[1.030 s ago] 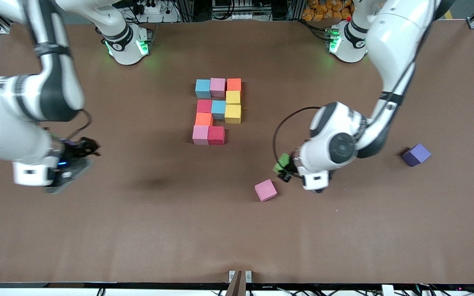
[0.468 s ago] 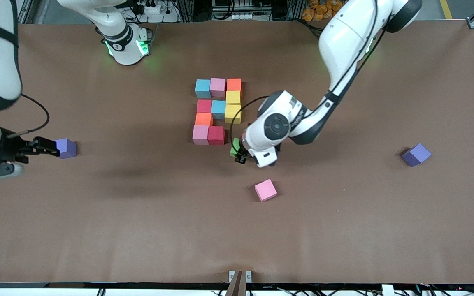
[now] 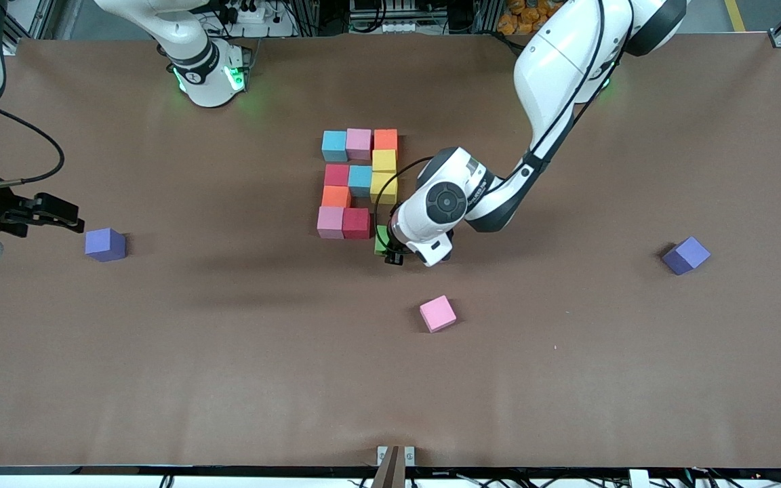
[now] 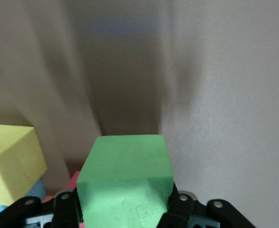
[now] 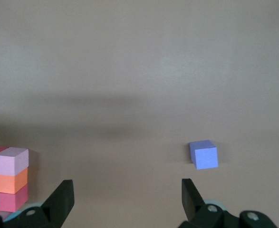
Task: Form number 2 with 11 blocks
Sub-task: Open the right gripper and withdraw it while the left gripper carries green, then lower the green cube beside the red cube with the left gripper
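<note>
Ten blocks lie together mid-table as an unfinished number 2 (image 3: 359,181): blue, pink and orange in the row nearest the bases, a pink one and a red block (image 3: 356,223) in the row nearest the camera. My left gripper (image 3: 385,248) is shut on the green block (image 3: 381,239) (image 4: 125,166), low beside the red block, toward the left arm's end. A yellow block (image 4: 11,166) shows next to it in the left wrist view. My right gripper (image 3: 68,215) (image 5: 127,190) hangs open and empty at the right arm's end of the table.
A loose pink cube (image 3: 438,313) lies nearer the camera than the figure. One purple cube (image 3: 105,244) (image 5: 204,154) sits beside the right gripper, another purple cube (image 3: 686,255) toward the left arm's end. The left arm's forearm crosses above the table next to the figure.
The left arm carried the green block from near the loose pink cube to beside the red block. The right arm drew back, leaving a purple cube on the table.
</note>
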Available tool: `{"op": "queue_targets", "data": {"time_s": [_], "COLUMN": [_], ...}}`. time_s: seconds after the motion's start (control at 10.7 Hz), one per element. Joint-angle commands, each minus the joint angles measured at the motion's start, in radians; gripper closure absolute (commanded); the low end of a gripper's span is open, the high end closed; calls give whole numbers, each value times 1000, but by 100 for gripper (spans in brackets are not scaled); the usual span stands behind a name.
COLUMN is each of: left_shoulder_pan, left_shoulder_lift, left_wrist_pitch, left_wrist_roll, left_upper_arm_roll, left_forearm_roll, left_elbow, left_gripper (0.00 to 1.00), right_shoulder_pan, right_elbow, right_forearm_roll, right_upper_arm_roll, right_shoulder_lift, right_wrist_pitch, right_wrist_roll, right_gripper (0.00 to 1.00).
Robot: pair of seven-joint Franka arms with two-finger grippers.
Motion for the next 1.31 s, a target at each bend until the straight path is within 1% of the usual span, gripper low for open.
{"op": "queue_targets", "data": {"time_s": [0.0,0.09,0.19,0.28,0.37,0.66,1.03,1.22], "left_shoulder_pan": [-40,-39,-36,-31,-31,-40,-65,-65], "left_shoulder_lift": [-94,-136,-166,-179,-184,-171,-150,-145], "left_wrist_pitch": [137,171,188,189,189,195,248,252], "left_wrist_roll": [-114,-114,-116,-116,-110,-111,-117,-117], "left_upper_arm_roll": [19,20,19,17,19,17,19,19], "left_forearm_roll": [-12,-6,38,60,71,138,164,168], "left_elbow": [-149,-217,-271,-291,-294,-285,-280,-279], "left_gripper": [100,100,100,100,100,100,100,100], "right_shoulder_pan": [-65,-86,-134,-186,-195,-185,-191,-191], "right_elbow": [16,16,14,16,16,14,14,14], "right_forearm_roll": [-25,-23,-22,-23,-23,-17,-9,-8], "right_upper_arm_roll": [31,54,114,187,203,205,203,203], "right_shoulder_lift": [-3,-18,-38,-49,-60,-63,-66,-66], "right_wrist_pitch": [-21,-52,-70,-77,-84,-106,-120,-120], "right_wrist_roll": [23,43,87,103,97,105,93,94], "right_gripper": [0,0,0,0,0,0,0,0]}}
